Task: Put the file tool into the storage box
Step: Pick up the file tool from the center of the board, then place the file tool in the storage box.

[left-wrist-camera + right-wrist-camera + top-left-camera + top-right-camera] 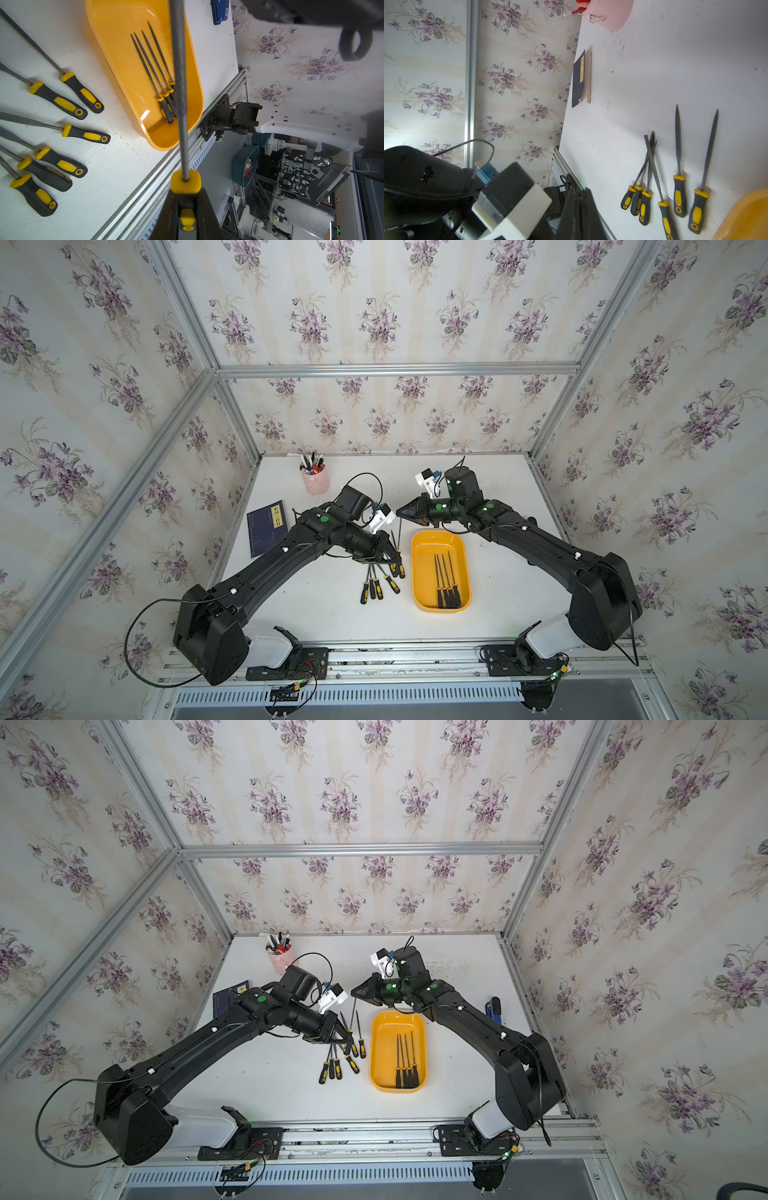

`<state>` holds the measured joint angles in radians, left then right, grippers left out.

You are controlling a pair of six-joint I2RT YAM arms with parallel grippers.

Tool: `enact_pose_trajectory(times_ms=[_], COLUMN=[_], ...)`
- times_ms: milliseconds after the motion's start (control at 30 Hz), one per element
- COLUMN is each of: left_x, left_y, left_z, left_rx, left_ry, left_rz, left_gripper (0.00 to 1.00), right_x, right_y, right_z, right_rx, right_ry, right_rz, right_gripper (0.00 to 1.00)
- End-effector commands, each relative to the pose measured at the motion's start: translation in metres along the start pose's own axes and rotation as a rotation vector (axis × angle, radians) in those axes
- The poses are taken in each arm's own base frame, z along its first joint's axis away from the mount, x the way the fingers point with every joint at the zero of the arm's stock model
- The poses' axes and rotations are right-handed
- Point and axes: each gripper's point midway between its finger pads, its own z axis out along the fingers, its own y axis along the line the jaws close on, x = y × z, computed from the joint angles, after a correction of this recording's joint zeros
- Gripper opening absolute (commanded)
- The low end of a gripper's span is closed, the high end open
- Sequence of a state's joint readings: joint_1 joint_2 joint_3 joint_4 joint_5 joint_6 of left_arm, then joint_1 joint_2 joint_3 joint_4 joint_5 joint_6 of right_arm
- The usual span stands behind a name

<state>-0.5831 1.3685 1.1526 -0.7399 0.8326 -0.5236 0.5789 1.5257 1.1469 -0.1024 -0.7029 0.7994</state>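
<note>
My left gripper [187, 191] is shut on the black-and-yellow handle of a file tool [178, 83]. It hovers over the loose files [379, 587], left of the storage box [422, 564]. The grey shaft rises from that gripper [395, 560] to my right gripper [400, 513], which hangs above the box's far end. The right jaws are pressed shut, and in both top views the file's tip ends right at them. In the right wrist view the fingers [588, 199] hide the tip. Several files [446, 572] lie in the orange-yellow box [116, 41].
A pink pen cup [314, 481] stands at the back left and a dark blue book [266, 531] lies at the left edge. A blue object [493, 1006] lies by the right wall. An aluminium rail [399, 651] runs along the table front.
</note>
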Motion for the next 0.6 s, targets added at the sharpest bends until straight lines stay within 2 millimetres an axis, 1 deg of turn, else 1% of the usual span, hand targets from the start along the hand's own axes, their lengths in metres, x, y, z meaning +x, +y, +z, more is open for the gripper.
enact_pose_trajectory(times_ms=[0, 33, 67, 100, 133, 167, 200, 300, 367, 433, 500, 567], left_x=[-0.003, -0.003, -0.002, -0.003, -0.003, -0.002, -0.003, -0.008, -0.01, -0.01, -0.009, -0.007], left_y=[0.001, 0.002, 0.004, 0.006, 0.008, 0.012, 0.015, 0.016, 0.021, 0.029, 0.032, 0.036], left_z=[0.001, 0.001, 0.002, 0.001, 0.001, -0.001, -0.003, -0.014, -0.021, -0.027, -0.029, -0.031], left_rx=[0.0, -0.006, -0.013, -0.026, -0.038, -0.055, -0.065, -0.067, -0.09, -0.117, -0.125, -0.14], left_ry=[-0.007, -0.005, -0.003, -0.003, -0.004, -0.005, -0.009, -0.045, -0.061, -0.067, -0.07, -0.068], left_rz=[0.011, 0.005, 0.0, -0.004, -0.009, -0.023, -0.04, -0.056, -0.066, -0.083, -0.087, -0.093], left_gripper=[0.03, 0.1, 0.2, 0.33, 0.5, 0.61, 0.67, 0.82, 0.86, 0.92, 0.94, 0.94], right_x=[-0.002, -0.002, -0.002, -0.003, -0.005, -0.005, -0.007, -0.003, 0.002, 0.008, 0.014, 0.021], right_y=[0.003, 0.003, 0.002, 0.0, -0.003, -0.009, -0.017, -0.047, -0.071, -0.097, -0.114, -0.127], right_z=[-0.003, -0.004, -0.005, -0.007, -0.009, -0.012, -0.015, -0.027, -0.035, -0.044, -0.049, -0.051], right_rx=[0.009, 0.013, 0.023, 0.043, 0.079, 0.127, 0.187, 0.372, 0.487, 0.593, 0.666, 0.713], right_ry=[-0.014, -0.017, -0.021, -0.028, -0.031, -0.033, -0.033, -0.007, 0.013, 0.037, 0.06, 0.089], right_rz=[-0.03, -0.034, -0.035, -0.041, -0.047, -0.05, -0.053, -0.053, -0.054, -0.029, -0.025, -0.015], right_gripper=[0.0, 0.0, 0.0, 0.0, 0.0, 0.0, 0.0, 0.0, 0.0, 0.0, 0.0, 0.0])
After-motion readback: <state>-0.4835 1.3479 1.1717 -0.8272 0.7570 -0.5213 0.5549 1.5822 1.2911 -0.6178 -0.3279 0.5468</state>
